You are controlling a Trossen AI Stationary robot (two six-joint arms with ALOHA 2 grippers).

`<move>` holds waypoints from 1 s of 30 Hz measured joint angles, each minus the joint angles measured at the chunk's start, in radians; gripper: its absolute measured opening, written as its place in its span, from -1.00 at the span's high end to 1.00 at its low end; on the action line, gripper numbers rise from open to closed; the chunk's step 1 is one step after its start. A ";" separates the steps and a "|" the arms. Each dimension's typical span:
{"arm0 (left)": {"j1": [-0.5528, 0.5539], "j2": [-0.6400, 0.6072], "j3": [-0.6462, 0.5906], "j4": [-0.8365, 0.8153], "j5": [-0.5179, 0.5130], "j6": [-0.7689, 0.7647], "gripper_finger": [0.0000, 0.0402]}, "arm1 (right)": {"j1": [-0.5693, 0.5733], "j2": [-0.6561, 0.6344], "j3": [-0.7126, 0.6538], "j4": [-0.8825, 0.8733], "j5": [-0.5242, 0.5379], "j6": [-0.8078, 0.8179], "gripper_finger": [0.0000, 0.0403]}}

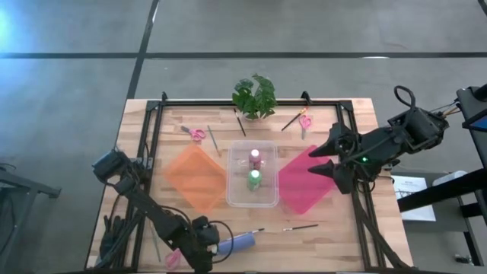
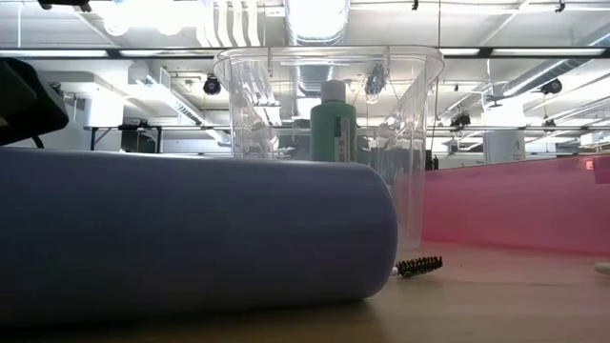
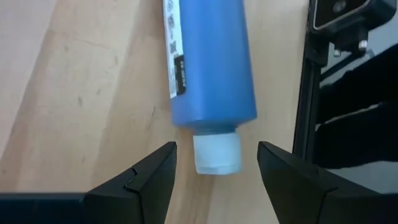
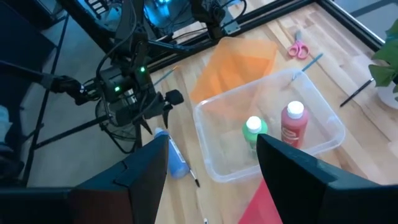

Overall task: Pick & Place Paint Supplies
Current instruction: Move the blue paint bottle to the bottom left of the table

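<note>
A blue paint bottle lies on its side near the table's front edge, its white cap toward my left gripper. That gripper is open, with one finger on each side of the cap and a gap on both sides. A pink bottle and a green bottle stand upright in a clear plastic bin at mid-table. My right gripper hangs open above the pink mat, with nothing between its fingers.
An orange mat lies left of the bin. A potted plant stands at the far edge, with pink-handled scissors and thin brushes near it. More brushes lie right of the blue bottle.
</note>
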 joint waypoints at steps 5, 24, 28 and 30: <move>0.000 0.002 0.000 0.006 0.002 0.005 -0.16 | 0.000 0.000 0.000 -0.001 0.023 0.000 -0.19; 0.012 0.074 0.002 0.041 0.048 -0.033 0.11 | 0.000 0.000 0.000 -0.004 0.034 0.022 -0.19; 0.013 0.072 0.002 0.042 0.085 -0.052 0.41 | 0.000 0.000 0.000 -0.004 0.049 0.023 -0.19; 0.012 0.067 0.002 0.047 0.101 -0.060 0.41 | 0.000 0.000 0.000 -0.004 0.052 0.023 -0.19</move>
